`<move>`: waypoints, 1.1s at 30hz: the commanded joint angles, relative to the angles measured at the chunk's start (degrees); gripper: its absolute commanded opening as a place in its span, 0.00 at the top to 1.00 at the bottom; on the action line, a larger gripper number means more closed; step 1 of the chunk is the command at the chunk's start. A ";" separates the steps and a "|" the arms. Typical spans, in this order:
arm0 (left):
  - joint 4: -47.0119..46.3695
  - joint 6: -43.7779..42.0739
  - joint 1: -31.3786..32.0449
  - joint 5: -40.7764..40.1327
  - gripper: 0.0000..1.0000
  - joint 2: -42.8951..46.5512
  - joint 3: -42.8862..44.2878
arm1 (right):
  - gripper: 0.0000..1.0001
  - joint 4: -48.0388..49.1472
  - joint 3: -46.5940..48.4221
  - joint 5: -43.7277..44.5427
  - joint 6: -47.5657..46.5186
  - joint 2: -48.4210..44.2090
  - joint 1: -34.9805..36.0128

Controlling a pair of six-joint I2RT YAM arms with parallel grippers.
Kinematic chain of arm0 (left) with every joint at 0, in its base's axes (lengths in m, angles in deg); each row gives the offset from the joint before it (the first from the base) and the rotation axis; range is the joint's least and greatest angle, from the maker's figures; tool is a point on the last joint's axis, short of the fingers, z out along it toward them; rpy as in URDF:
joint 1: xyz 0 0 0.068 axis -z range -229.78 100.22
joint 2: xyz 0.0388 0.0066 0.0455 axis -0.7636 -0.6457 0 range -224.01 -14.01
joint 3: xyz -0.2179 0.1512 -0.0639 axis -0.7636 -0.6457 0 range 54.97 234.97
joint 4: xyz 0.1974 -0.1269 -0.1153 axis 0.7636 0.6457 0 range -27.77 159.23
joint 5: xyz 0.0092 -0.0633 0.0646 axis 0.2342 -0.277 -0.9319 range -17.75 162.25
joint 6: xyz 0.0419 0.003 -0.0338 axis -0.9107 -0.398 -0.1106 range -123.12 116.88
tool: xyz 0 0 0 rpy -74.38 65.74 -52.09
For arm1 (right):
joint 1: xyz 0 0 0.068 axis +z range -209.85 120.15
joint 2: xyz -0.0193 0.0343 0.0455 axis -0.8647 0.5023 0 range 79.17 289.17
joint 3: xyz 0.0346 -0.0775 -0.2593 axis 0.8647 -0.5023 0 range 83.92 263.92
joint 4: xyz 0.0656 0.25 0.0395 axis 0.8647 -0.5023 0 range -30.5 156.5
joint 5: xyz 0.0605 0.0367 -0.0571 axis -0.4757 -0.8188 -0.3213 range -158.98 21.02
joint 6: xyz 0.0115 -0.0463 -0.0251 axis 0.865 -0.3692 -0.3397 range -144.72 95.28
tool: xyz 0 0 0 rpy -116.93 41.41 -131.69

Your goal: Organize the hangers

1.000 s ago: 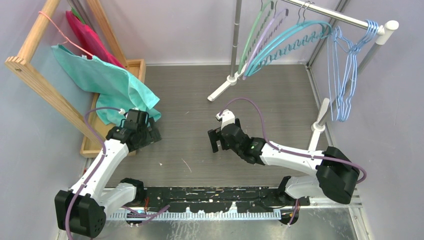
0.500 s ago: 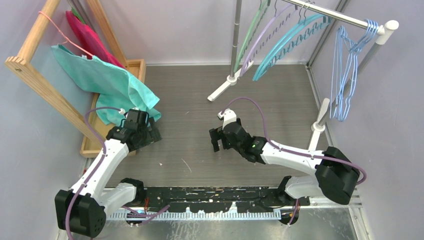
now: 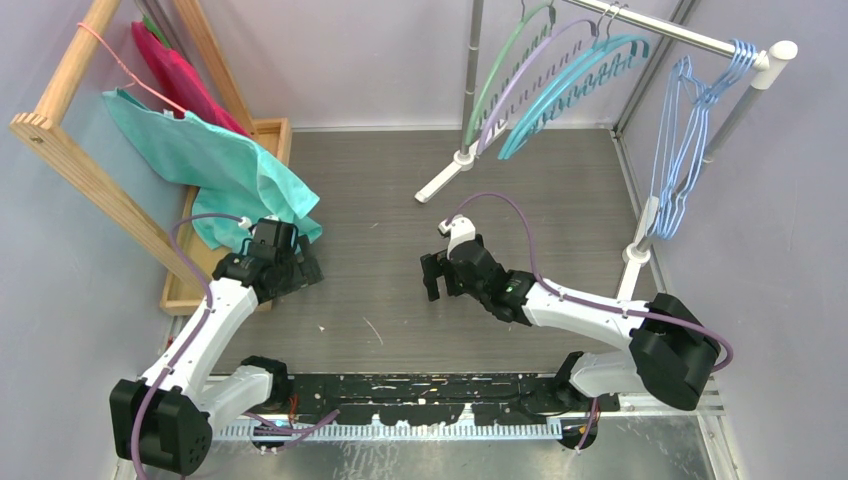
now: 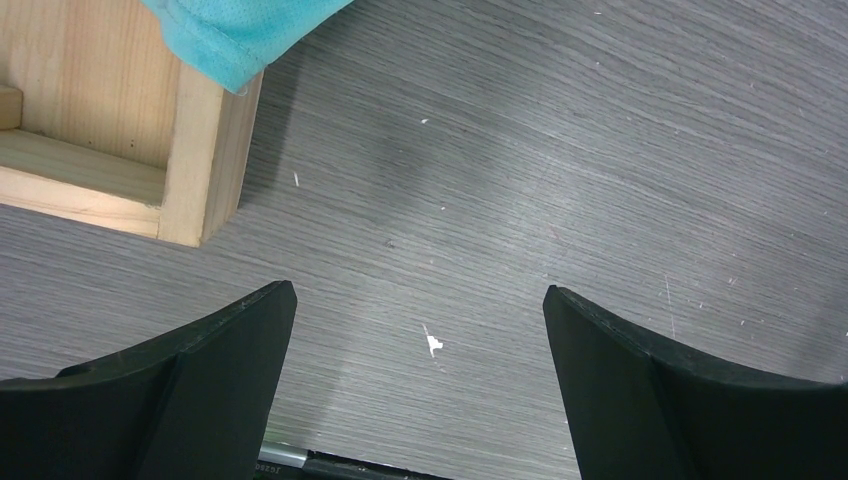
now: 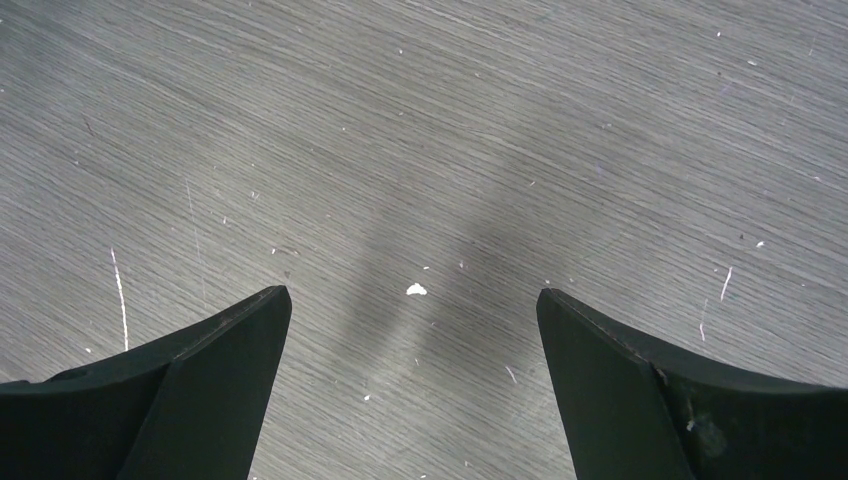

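In the top view, a green arched hanger (image 3: 497,70), a lilac one (image 3: 525,72) and a teal one (image 3: 572,88) hang from the silver rail (image 3: 680,36) at the back. Several thin light-blue wire hangers (image 3: 685,150) hang near the rail's right end. My left gripper (image 3: 300,272) is open and empty, low over the table beside the wooden frame; its wrist view (image 4: 420,305) shows only bare table between the fingers. My right gripper (image 3: 431,279) is open and empty over the table's middle, far from the hangers, with bare table in its wrist view (image 5: 413,305).
A wooden rack (image 3: 75,150) at the left holds a teal cloth (image 3: 215,160), a red cloth (image 3: 180,75) and a thin pink wire hanger (image 3: 130,75). Its tray corner (image 4: 200,150) shows in the left wrist view. The rail's white-footed posts (image 3: 445,175) stand at the back and right.
The arched hangers and the light-blue wire hangers have swung on the rail. My right gripper has shifted slightly back and right. The left arm has not moved.
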 commanded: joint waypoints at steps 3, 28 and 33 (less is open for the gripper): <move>-2.16 -0.76 0.24 -1.14 0.02 0.24 0.09 | 0.00 3.55 -0.49 -0.71 0.72 -0.20 -0.53; -1.81 -0.70 0.25 -1.34 0.02 0.73 0.09 | 0.00 4.11 -1.50 -0.98 1.03 -0.50 -0.82; -1.80 -0.62 0.19 -1.35 0.02 0.73 0.00 | 0.00 4.15 -1.57 -0.98 1.07 -0.49 -0.82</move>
